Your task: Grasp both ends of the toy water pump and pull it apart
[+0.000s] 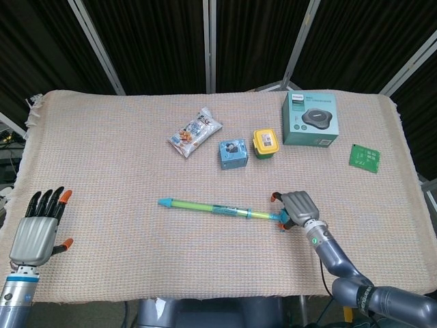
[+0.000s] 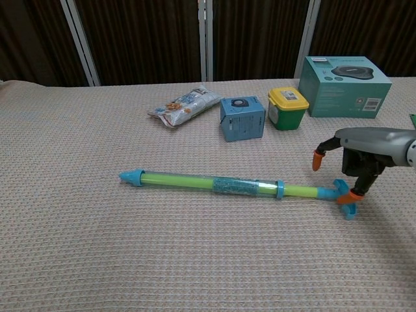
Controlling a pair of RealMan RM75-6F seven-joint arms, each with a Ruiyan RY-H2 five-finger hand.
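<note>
While the right hand (image 2: 356,162) sits over the T-handle (image 2: 344,197) of the toy water pump (image 1: 222,209), the grasp is not confirmed, and this is the main risk. In the chest view one orange fingertip touches the handle while another is raised clear above the rod, so the fingers are part-curled, not closed; whether they already clamp the handle cannot be told. A pull begun from this contact would likely slip off the handle or drag the whole pump across the desk (image 1: 102,157).

A second risk lies at the other end. The nozzle tip (image 1: 164,202) is unheld, and the left hand (image 1: 39,229) is well apart from it at the near-left edge of the desk, fingers straight and spread, holding nothing. Without a counter-grip on the barrel, pulling the handle should only slide the pump and not extend it.

The pump lies flat on the woven cloth at the centre of the desk, nozzle toward the left, handle toward the right. The blue box (image 1: 233,154) and yellow-lidded tub (image 1: 265,144) stand behind it, clear of it.
</note>
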